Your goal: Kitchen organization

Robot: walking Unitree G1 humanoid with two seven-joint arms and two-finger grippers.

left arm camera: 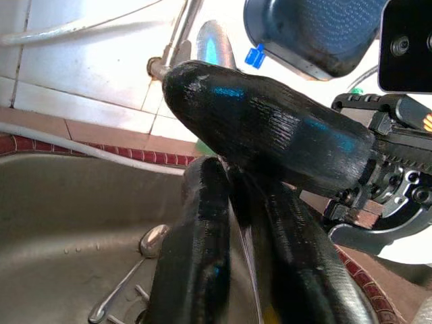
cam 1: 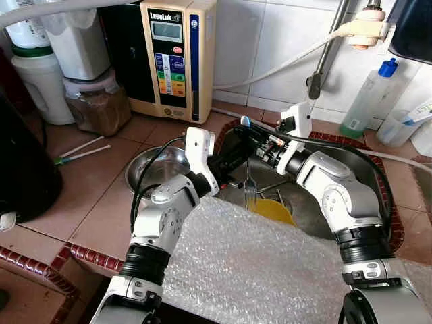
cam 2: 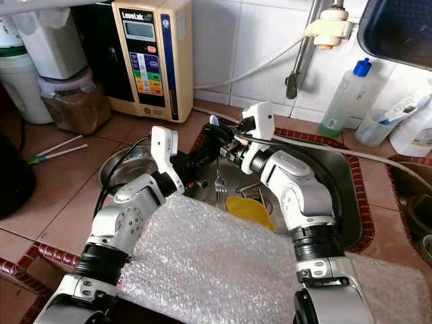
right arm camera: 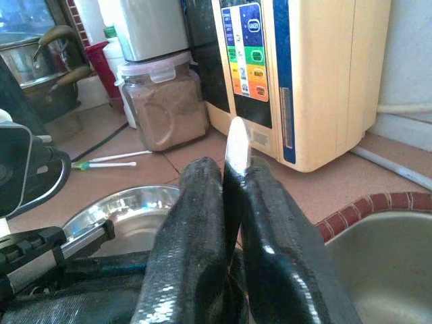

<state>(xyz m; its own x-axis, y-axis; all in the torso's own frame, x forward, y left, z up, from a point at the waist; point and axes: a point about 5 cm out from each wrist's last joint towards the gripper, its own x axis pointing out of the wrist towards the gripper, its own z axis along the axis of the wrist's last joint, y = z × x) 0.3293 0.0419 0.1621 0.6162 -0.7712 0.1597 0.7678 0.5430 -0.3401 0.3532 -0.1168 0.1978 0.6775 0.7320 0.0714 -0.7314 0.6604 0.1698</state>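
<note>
A steel fork [cam 1: 249, 187] hangs upright over the left end of the sink [cam 1: 351, 158], tines down. Its handle tip [right arm camera: 237, 143] sticks out above the fingers of my right gripper [cam 1: 241, 129], which is shut on the upper handle. My left gripper [cam 1: 239, 156] comes in from the left just below and is shut on the same fork; a thin strip of metal [left arm camera: 246, 253] shows between its fingers. The two grippers cross and touch. More cutlery [left arm camera: 125, 293] lies on the sink bottom beside a yellow item [cam 1: 273, 210].
A steel bowl [cam 1: 152, 169] sits on the tiled counter left of the sink. Behind stand a beige water machine [cam 1: 177, 57], a jar of brown powder [cam 1: 98, 101] and a blue-capped bottle [cam 1: 368, 98]. Bubble wrap [cam 1: 256, 270] covers the near edge. The tap pipe [cam 1: 324, 54] hangs above.
</note>
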